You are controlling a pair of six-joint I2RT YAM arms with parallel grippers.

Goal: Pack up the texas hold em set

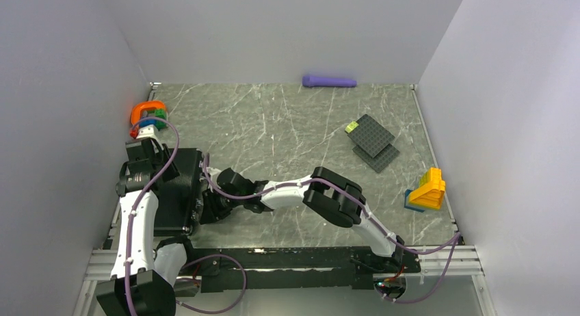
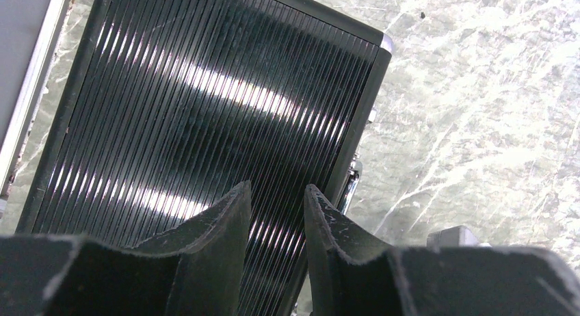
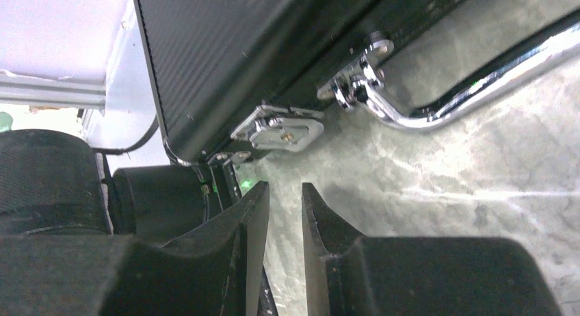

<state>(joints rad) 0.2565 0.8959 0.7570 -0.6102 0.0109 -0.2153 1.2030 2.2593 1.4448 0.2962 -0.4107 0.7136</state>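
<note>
The black ribbed case (image 1: 179, 193) lies closed at the table's left side. Its lid fills the left wrist view (image 2: 205, 104). My left gripper (image 1: 159, 167) hangs over the lid (image 2: 277, 186), jaws a little apart and empty. My right gripper (image 1: 208, 208) is low on the table by the case's right side (image 3: 284, 185), jaws narrowly apart and empty. Just ahead of it are a chrome latch (image 3: 280, 131), lying flat on the case (image 3: 226, 49), and the chrome handle (image 3: 438, 104). Chips, discs, triangle and cards are out of view.
An orange ring toy (image 1: 148, 114) stands behind the case at the left wall. A purple cylinder (image 1: 330, 81) lies at the back wall. Black studded plates (image 1: 373, 141) carry a green brick (image 1: 352, 126). A yellow and blue block (image 1: 427, 189) sits at the right.
</note>
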